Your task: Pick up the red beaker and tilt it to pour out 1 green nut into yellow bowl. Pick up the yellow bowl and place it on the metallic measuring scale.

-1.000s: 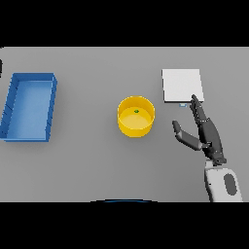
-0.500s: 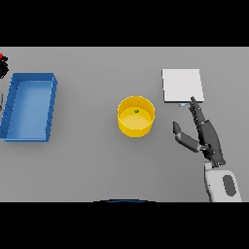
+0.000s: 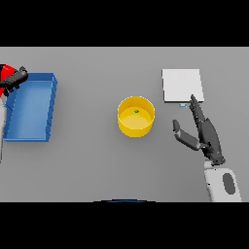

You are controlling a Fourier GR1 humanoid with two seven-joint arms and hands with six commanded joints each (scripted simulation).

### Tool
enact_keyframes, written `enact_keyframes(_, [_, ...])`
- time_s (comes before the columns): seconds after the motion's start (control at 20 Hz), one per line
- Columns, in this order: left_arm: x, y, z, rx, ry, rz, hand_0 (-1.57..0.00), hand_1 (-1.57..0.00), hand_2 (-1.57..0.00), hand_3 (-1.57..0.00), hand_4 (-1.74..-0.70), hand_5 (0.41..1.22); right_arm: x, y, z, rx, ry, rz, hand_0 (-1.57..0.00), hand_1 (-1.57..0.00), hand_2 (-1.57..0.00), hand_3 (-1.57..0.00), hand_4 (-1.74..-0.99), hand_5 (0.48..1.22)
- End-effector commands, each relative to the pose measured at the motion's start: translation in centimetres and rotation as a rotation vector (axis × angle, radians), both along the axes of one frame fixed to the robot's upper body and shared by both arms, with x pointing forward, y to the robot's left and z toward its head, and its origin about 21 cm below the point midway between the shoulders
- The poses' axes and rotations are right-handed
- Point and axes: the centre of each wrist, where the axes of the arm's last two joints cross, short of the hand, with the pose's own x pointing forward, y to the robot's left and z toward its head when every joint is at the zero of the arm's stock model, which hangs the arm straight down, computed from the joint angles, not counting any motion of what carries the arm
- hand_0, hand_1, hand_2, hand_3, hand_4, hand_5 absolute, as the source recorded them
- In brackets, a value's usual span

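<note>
We see the yellow bowl [image 3: 136,116] upright mid-tabletop, one green nut [image 3: 136,111] inside near its centre. Nothing touches the bowl.

Red beaker [image 3: 6,74] sits at the far left edge of the view, only a sliver of red visible, just beside the blue tray's far left corner. The left robot hand [image 3: 15,79] has dark fingers curled round it, so we read that one as clamped on the beaker. Most of that hand is cut off by the frame edge.

Metallic measuring scale [image 3: 181,85] is a pale square plate to the right of the bowl and farther back, apart from it, nothing on it.

Right robot hand [image 3: 204,133] is right of the bowl, near it but clear, fingers straight and pointing toward the scale's near edge, thumb spread toward the bowl. Fingers apart, holding nothing.

Blue tray [image 3: 31,106] lies on the left side of the grey tabletop [image 3: 92,165], well apart from the bowl.
</note>
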Motion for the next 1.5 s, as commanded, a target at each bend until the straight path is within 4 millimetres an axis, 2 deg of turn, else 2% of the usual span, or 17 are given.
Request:
enact_keyframes(0.0, [-0.5, 0.0, -0.2, -0.027, 0.014, -0.019, -1.23, -1.04, -0.93, -0.58, -0.97, 0.735, -0.2, 0.2, 0.0, 0.011, -0.010, 0.008, 0.00, 0.00, 0.00, 0.00, -1.320, 0.729])
enact_keyframes(0.05, [-0.6, 0.2, 0.3, -0.040, 0.019, -0.037, -0.98, -0.83, -0.75, -0.46, -0.92, 0.716, -0.3, -0.1, -0.1, 0.011, 0.001, 0.003, 0.00, 0.00, 0.00, 0.00, -1.321, 0.727])
enact_keyframes(0.15, [-0.7, -0.3, 0.7, -0.031, 0.028, -0.081, -0.63, -0.53, -0.48, -0.30, -0.85, 0.688, 0.1, -0.2, 0.1, -0.003, 0.012, 0.001, 0.00, 0.00, 0.00, 0.00, -1.321, 0.725])
enact_keyframes(0.25, [-0.4, -0.3, 0.5, -0.001, 0.068, -0.094, -0.40, -0.34, -0.31, -0.19, -0.81, 0.667, -0.3, 0.1, 0.0, 0.004, -0.008, 0.011, 0.00, 0.00, 0.00, 0.00, -1.316, 0.724])
enact_keyframes(0.4, [-0.1, -0.4, 0.2, 0.034, 0.114, -0.097, -0.21, -0.17, -0.16, -0.10, -0.78, 0.655, 0.0, 0.1, 0.0, -0.014, 0.002, -0.001, 0.00, 0.00, 0.00, 0.00, -1.308, 0.717])
enact_keyframes(0.55, [-0.5, -0.5, 0.5, 0.074, 0.109, -0.107, -0.10, -0.09, -0.08, -0.05, -0.75, 0.655, -0.3, -0.1, -0.3, -0.030, 0.005, -0.009, 0.00, 0.00, 0.00, 0.00, -1.300, 0.717])
enact_keyframes(0.65, [-0.6, -1.3, 0.3, 0.071, 0.077, -0.110, -0.07, -0.06, -0.05, -0.03, -0.73, 0.658, 0.1, 0.6, 0.0, -0.009, 0.008, 0.003, 0.00, 0.00, 0.00, 0.00, -1.279, 0.713])
enact_keyframes(0.75, [-1.0, -1.1, 0.1, 0.054, 0.053, -0.097, -0.04, -0.04, -0.03, -0.02, -0.73, 0.664, 0.2, 0.6, 0.4, -0.078, 0.019, -0.007, 0.00, 0.00, 0.00, 0.00, -1.281, 0.688])
enact_keyframes(0.85, [-0.9, -1.7, 0.5, 0.046, 0.026, -0.097, -0.03, -0.02, -0.02, -0.01, -0.72, 0.675, 1.2, 0.8, 1.9, -0.182, -0.007, -0.001, 0.00, 0.00, 0.00, 0.00, -1.222, 0.662])
enact_keyframes(0.95, [-1.0, -1.5, 0.5, 0.032, 0.013, -0.101, -0.02, -0.01, -0.01, -0.01, -0.72, 0.685, 1.9, 0.9, 2.9, -0.207, -0.053, 0.116, -0.01, 0.00, 0.00, 0.00, -1.167, 0.672])
enact_keyframes(1.05, [-1.2, -2.1, 0.4, 0.023, -0.003, -0.116, -0.01, -0.01, -0.01, 0.00, -0.73, 0.700, 3.1, 1.3, 3.8, -0.276, -0.078, 0.233, -0.01, 0.00, 0.00, 0.00, -1.202, 0.683])
enact_keyframes(1.15, [-1.2, -1.9, 1.0, 0.020, -0.009, -0.107, -0.01, -0.01, 0.00, 0.00, -0.74, 0.709, 4.4, 1.7, 4.6, -0.419, -0.100, 0.325, 0.00, 0.00, 0.00, 0.00, -1.254, 0.666])
enact_keyframes(1.25, [-1.6, -1.8, 0.7, 0.028, -0.004, -0.119, 0.00, 0.00, 0.00, 0.00, -0.74, 0.709, 4.8, 2.2, 5.2, -0.531, -0.101, 0.377, 0.00, 0.00, 0.00, 0.00, -1.255, 0.648])
enact_keyframes(1.35, [-1.6, -1.9, 0.8, 0.011, -0.006, -0.114, 0.00, 0.00, 0.00, 0.00, -0.75, 0.709, 5.6, 3.6, 6.0, -0.704, -0.137, 0.455, 0.00, 0.00, 0.00, 0.00, -1.234, 0.627])
enact_keyframes(1.45, [-1.4, -1.6, 0.9, 0.012, -0.005, -0.106, 0.00, 0.00, 0.00, 0.00, -0.75, 0.712, 6.3, 4.7, 6.5, -0.787, -0.170, 0.528, 0.00, 0.00, 0.00, 0.00, -1.227, 0.616])
